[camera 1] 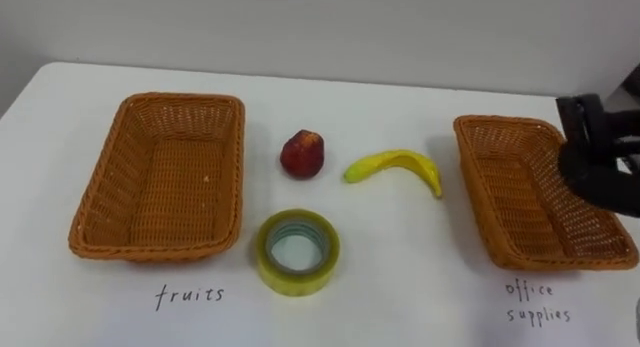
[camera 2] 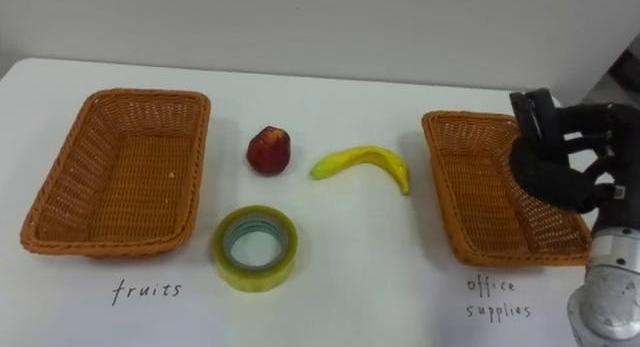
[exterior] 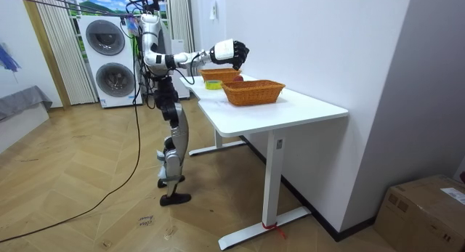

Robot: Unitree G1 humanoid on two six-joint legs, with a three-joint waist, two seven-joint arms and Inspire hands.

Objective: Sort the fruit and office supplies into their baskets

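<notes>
The right hand (camera 2: 560, 162) hid part of the far rim of the basket (camera 2: 480, 187) at the desk's (camera 2: 400, 277) right edge. It hovered above with its fingers nearly closed, holding a dark object.

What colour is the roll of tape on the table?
The roll of tape is yellow-green, clearest in the right eye view.

Bright, even light falls from above on the white table (camera 1: 400, 277), and there is no hard glare on it. Shadows are soft and short. A thin grey edge hugs the near side of the left basket (camera 1: 110, 177) and the right basket (camera 2: 455, 187). A faint smudge lies under the banana (camera 1: 400, 165) and beside the tape roll (camera 1: 268, 249), whose top has a slight sheen. The tabletop greys toward its far left corner. In the room view the floor (exterior: 87, 172) is dimmer under the table.
</notes>
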